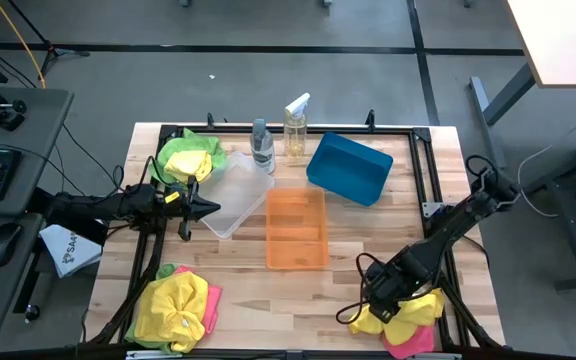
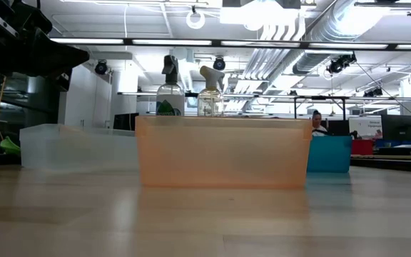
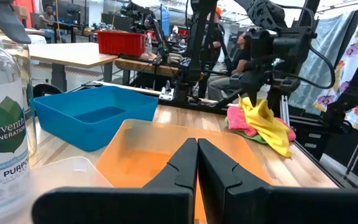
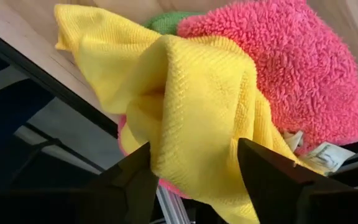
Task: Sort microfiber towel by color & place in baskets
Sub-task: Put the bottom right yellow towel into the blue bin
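Baskets clear (image 1: 236, 192), orange (image 1: 296, 228), teal (image 1: 349, 168) hold nothing; right gripper (image 1: 393, 303) closing on yellow towel (image 4: 185, 106), left gripper (image 1: 204, 209) closed.

Bins: clear (image 1: 230, 190), orange (image 1: 296, 228), teal blue (image 1: 349, 168). Towels: yellow (image 4: 185, 99), hot pink (image 4: 291, 68), lime green (image 1: 183, 155). Pale wood table (image 1: 268, 290).

Bare counter (image 1: 248, 290) lay open between the towel piles at 7 and 5 o'clock. The orange basket (image 1: 296, 228) blocked the centre, the clear basket (image 1: 236, 192) stood just beside it, and two spray bottles (image 1: 278, 135) barred 12 o'clock beside the teal basket (image 1: 349, 168).
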Robot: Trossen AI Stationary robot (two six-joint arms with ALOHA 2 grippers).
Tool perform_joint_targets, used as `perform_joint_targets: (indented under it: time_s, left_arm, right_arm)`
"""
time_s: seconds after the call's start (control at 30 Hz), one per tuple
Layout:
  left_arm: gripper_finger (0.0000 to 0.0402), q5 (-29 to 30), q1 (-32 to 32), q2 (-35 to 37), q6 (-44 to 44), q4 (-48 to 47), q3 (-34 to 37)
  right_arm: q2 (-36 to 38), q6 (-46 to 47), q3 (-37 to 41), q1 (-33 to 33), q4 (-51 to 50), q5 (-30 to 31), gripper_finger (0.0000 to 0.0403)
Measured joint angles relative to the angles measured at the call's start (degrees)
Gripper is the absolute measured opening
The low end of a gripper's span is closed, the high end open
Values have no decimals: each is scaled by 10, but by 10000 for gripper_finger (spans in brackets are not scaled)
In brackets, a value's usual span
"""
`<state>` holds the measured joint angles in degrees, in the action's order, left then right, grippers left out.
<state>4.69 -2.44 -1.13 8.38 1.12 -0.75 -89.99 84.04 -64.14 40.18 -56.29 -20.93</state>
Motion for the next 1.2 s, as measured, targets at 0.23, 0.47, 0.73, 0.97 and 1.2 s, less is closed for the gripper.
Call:
perform_joint_targets:
  time_s: [0.23,0.47,0.73,0.97,1.2]
  left_arm:
    - [0,0,0,0,0,0,0]
    - [0,0,0,0,0,0,0]
    - [0,0,0,0,0,0,0]
    - [0,0,0,0,0,0,0]
    - [0,0,0,0,0,0,0]
  right_arm:
    - [1,-24,-71,1,-11,28,18]
    - [1,-150,-303,-42,-195,176,7]
    - [14,-351,-480,-170,-329,487,2]
    - [26,-533,-471,-371,-330,585,1]
    - [27,-658,-401,-537,-212,516,0]
